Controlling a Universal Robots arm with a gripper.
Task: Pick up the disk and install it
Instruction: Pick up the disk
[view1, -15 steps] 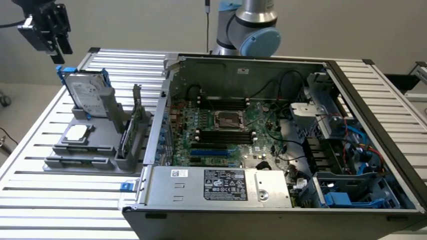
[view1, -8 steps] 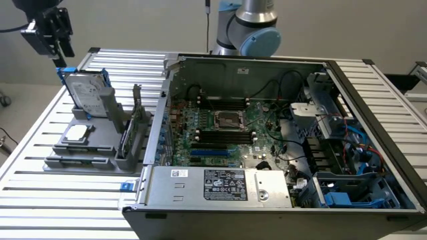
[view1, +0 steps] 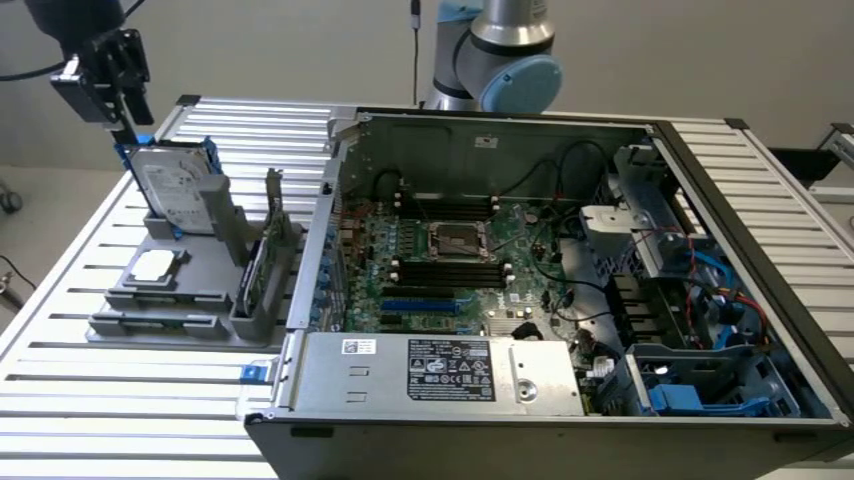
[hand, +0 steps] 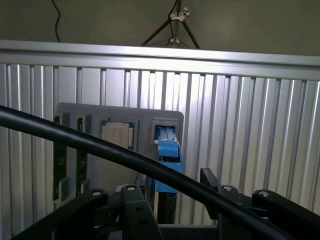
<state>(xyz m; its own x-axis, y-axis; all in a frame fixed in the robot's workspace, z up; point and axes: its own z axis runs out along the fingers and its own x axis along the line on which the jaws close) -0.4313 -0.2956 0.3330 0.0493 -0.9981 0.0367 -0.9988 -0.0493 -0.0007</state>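
Observation:
The disk (view1: 180, 185) stands on edge in a grey holder (view1: 160, 300) at the exterior view's left, its white label showing and its blue carrier frame at the edges. My gripper (view1: 131, 122) hangs just above the disk's top corner. In the wrist view the disk (hand: 167, 150) shows edge-on as a blue strip in its slot. My gripper (hand: 174, 179) is open, with a finger to each side of that strip and a gap between.
A small pale chip (view1: 154, 265) and upright memory sticks (view1: 260, 265) share the holder. The open computer case (view1: 534, 280) stands at the exterior view's right, with a blue drive bay (view1: 674, 395) at its near corner. A black cable (hand: 100, 145) crosses the wrist view.

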